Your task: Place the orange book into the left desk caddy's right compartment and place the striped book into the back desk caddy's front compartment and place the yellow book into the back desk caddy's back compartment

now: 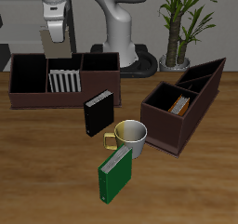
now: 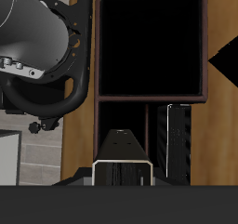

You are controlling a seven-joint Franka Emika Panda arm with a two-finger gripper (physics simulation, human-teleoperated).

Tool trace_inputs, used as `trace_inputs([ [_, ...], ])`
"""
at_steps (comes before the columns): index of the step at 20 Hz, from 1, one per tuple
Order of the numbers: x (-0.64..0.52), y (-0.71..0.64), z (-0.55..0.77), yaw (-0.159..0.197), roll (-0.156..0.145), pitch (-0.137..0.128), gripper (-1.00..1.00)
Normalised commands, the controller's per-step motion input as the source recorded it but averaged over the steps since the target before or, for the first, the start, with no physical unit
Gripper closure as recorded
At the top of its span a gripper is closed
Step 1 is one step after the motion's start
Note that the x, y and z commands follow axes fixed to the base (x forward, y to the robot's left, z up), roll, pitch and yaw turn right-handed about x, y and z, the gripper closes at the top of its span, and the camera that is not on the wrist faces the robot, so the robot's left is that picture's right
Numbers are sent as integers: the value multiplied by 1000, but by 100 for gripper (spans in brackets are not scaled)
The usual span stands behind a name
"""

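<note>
My gripper (image 1: 54, 23) hangs high above the back desk caddy (image 1: 28, 96), shut on the grey-beige yellow book (image 2: 122, 153); the book hangs below the fingers over the caddy's dark sections. The striped book (image 1: 63, 81) stands upright in one of that caddy's compartments, and the wrist view shows the striped book (image 2: 175, 139) beside the held book. The orange book (image 1: 179, 104) sits inside the right desk caddy (image 1: 165, 125), the long box with the slanted end. The wrist view shows a large empty compartment of the back desk caddy (image 2: 149, 42).
A black book (image 1: 98, 113) stands upright in front of the back caddy. A pale mug (image 1: 131, 137) with a gold handle sits mid-table, and a green book (image 1: 115, 175) stands near the front edge. The robot base (image 1: 119, 42) and a potted plant (image 1: 177, 28) are behind.
</note>
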Motion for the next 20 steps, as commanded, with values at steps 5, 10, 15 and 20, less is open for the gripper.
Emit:
trace_inputs([
  [5, -11, 128, -91, 19, 38, 11, 100],
  [10, 33, -26, -100, 5, -5, 32, 100],
  [15, 12, 20, -212, 15, 6, 42, 100],
  [20, 47, -46, -152, -4, -11, 27, 100],
])
